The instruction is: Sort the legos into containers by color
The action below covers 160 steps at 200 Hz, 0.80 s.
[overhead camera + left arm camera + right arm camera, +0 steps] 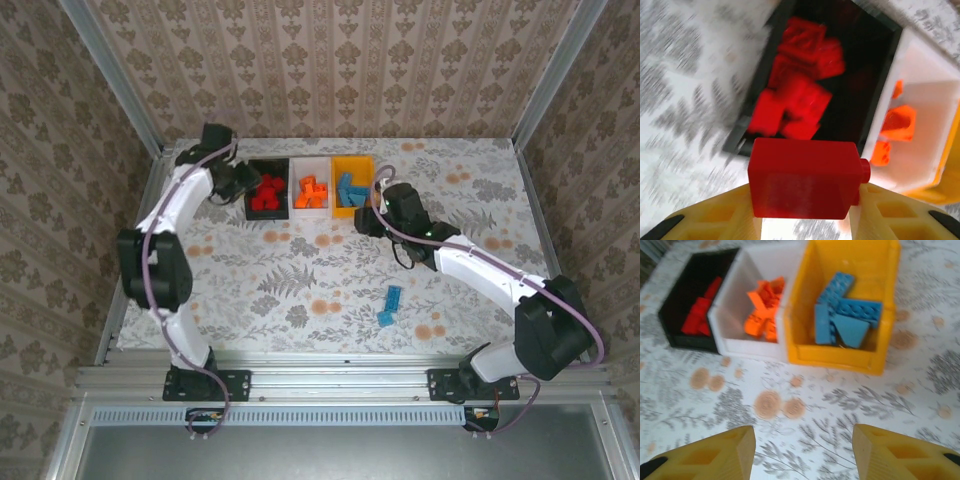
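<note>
My left gripper (805,200) is shut on a red lego (805,175), held just over the near rim of the black container (762,75), where several red legos (800,100) lie. From above, the left gripper (243,181) sits at that bin's left side. The white container (740,340) holds orange legos (762,310). The orange-yellow container (840,357) holds light blue legos (845,315). My right gripper (802,445) is open and empty, over the tablecloth just in front of the orange-yellow bin. Two light blue legos (390,305) lie loose on the table.
The three bins stand side by side at the back middle of the table (300,270), which is covered by a floral cloth. Patterned walls enclose the back and sides. The right arm (480,270) stretches diagonally across the right half, above and right of the loose blue bricks.
</note>
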Each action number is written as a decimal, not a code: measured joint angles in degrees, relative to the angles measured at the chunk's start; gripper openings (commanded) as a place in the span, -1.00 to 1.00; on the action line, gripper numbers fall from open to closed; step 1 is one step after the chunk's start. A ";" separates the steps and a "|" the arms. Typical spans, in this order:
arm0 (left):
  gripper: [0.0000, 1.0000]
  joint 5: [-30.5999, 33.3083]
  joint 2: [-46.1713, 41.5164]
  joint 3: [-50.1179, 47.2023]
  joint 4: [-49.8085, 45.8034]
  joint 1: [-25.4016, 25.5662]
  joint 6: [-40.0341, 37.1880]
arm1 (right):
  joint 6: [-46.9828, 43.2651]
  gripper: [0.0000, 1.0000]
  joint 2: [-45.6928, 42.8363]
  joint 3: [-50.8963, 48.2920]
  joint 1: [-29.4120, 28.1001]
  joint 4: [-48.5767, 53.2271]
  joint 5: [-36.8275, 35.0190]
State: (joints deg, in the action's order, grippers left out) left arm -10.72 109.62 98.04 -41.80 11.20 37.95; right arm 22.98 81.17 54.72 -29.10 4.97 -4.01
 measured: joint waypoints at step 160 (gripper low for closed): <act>1.00 -4.83 -9.09 0.42 1.97 5.14 -6.58 | 8.96 0.38 -16.46 -13.60 -1.57 15.91 -3.28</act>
State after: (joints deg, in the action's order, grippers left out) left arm -15.55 100.53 98.45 -39.83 16.34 31.38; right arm 31.94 64.71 41.12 -30.68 20.88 -7.29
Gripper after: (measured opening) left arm 0.996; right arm 0.676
